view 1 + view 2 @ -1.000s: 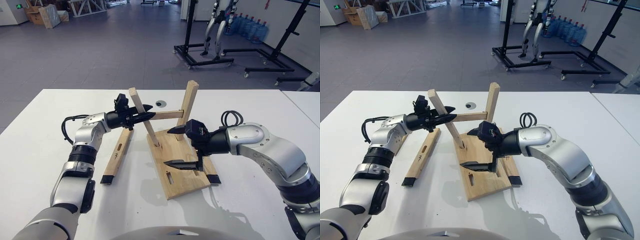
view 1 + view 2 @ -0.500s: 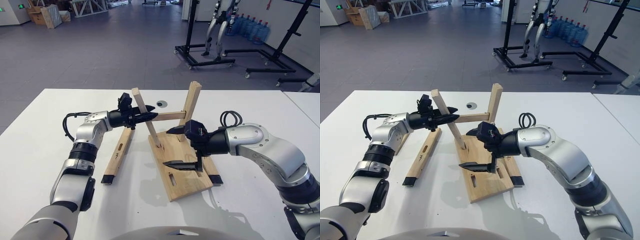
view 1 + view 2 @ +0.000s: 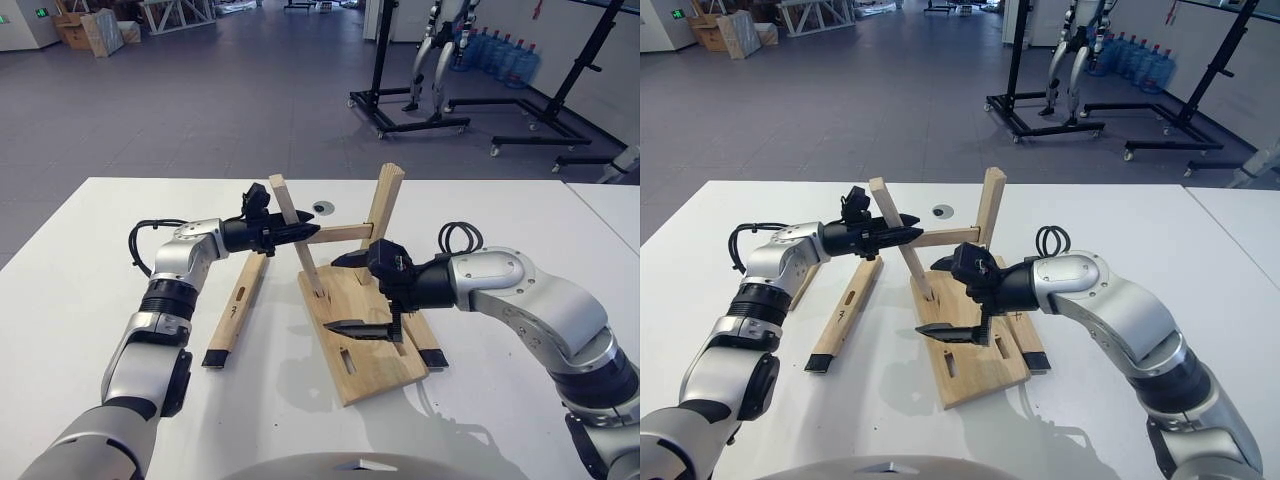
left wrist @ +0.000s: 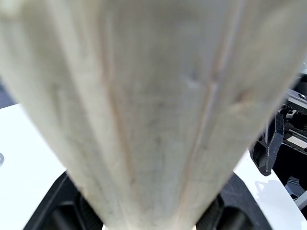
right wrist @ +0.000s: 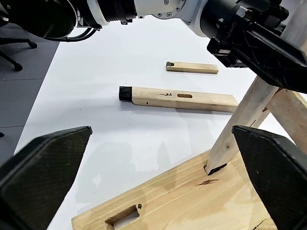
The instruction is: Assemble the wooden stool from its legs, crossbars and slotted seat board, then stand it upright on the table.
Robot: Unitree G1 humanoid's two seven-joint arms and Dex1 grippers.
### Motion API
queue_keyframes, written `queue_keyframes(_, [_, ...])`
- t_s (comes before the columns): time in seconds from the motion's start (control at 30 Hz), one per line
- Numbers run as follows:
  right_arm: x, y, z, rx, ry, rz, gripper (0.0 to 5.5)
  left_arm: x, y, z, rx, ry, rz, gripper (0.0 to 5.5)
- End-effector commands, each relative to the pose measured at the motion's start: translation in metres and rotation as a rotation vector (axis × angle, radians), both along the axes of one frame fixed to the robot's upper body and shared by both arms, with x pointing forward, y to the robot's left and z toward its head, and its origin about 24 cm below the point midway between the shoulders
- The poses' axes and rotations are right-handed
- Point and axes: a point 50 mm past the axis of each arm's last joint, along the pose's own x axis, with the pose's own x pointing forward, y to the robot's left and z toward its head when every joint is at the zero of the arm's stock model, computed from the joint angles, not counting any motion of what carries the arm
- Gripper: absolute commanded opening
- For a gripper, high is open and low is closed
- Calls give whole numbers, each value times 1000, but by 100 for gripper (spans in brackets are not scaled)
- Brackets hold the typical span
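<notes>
The slotted seat board [image 3: 372, 362] lies flat on the white table [image 3: 90, 250]. Two legs stand in it: a tilted leg [image 3: 308, 268] and a straighter leg [image 3: 383, 200], joined by a crossbar [image 3: 338, 233]. My left gripper [image 3: 302, 232] is shut on the tilted leg high up; that leg's wood [image 4: 144, 110] is pressed close to the left wrist camera. My right gripper [image 3: 333, 295] hangs open over the board, beside the tilted leg's foot, with nothing between its fingers. A loose leg [image 3: 238, 305] lies left of the board, and another leg [image 3: 428, 345] lies along its right edge.
A short crossbar [image 5: 192, 67] lies on the table beyond the loose leg [image 5: 180, 99]. A round grommet hole [image 3: 320, 207] sits in the table behind the stool parts. The near table edge is bare. Black wheeled racks [image 3: 420, 100] stand on the floor far behind.
My left gripper and the top of the tilted leg have shifted slightly to the right. The right gripper has barely moved and stays open.
</notes>
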Motion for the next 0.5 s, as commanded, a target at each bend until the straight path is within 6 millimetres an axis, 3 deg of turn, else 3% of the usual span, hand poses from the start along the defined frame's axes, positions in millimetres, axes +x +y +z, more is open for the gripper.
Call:
queue_keyframes(0.03, [3,0,5,-9,-19,-8,540,-3,0,-19,80,73,19,202])
queue_keyframes(0.17, [13,-6,26,41,-74,-49,540,-4,3,-23,84,81,28,202])
queue_keyframes(0.3, [47,-8,81,192,-289,-254,540,-4,3,-22,81,75,27,202])
queue_keyframes(0.4, [65,3,114,259,-476,-397,540,-4,3,-22,85,75,25,202])
queue_keyframes(0.5, [76,15,123,231,-638,-496,540,-5,0,-25,94,77,17,202])
